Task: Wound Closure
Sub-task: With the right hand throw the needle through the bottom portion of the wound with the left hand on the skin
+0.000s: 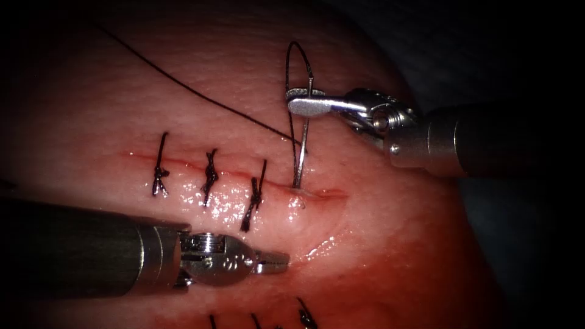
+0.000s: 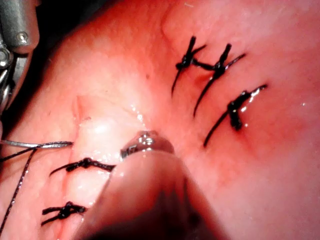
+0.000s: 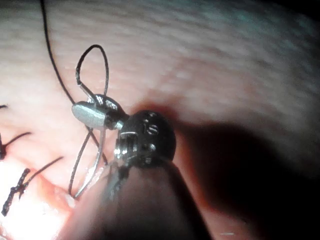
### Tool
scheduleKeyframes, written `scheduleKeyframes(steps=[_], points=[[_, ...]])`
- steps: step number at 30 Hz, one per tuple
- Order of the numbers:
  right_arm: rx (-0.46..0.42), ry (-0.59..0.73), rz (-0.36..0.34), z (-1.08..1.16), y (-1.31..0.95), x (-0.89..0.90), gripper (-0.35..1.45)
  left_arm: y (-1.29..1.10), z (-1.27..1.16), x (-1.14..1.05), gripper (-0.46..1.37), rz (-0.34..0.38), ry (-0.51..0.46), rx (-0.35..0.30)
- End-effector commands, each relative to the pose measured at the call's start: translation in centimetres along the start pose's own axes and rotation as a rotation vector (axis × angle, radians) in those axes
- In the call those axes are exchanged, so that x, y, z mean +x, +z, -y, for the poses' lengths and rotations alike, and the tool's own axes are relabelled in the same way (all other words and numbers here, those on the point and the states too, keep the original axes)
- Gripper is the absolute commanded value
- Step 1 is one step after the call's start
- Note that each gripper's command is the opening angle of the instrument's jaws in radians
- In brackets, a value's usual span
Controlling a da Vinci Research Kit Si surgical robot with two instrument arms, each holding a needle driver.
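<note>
Needle [image 1: 303,131] upright in right tool [image 1: 308,105], tissue-embedded.

Needle [image 1: 300,159] and thread [image 1: 201,94] don't block the cut's [image 1: 323,195] right end

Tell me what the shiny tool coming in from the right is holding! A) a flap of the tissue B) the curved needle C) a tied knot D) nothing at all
B: the right tool has its jaws shut on the curved needle near its thread end, and the needle's tip goes down into the tissue at the right end of the cut, past three stitches.
</note>
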Motion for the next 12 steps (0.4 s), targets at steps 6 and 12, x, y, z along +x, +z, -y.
scheduleKeyframes(steps=[6,12], points=[[-0.007,0.013,-0.006,0.00,0.00,-0.01,-0.35,0.00,0.00,0.00,-0.35,0.000,0.000,-0.005],[-0.005,0.013,-0.009,0.01,-0.01,-0.01,-0.35,0.00,0.00,-0.01,-0.35,0.000,0.001,-0.004]])
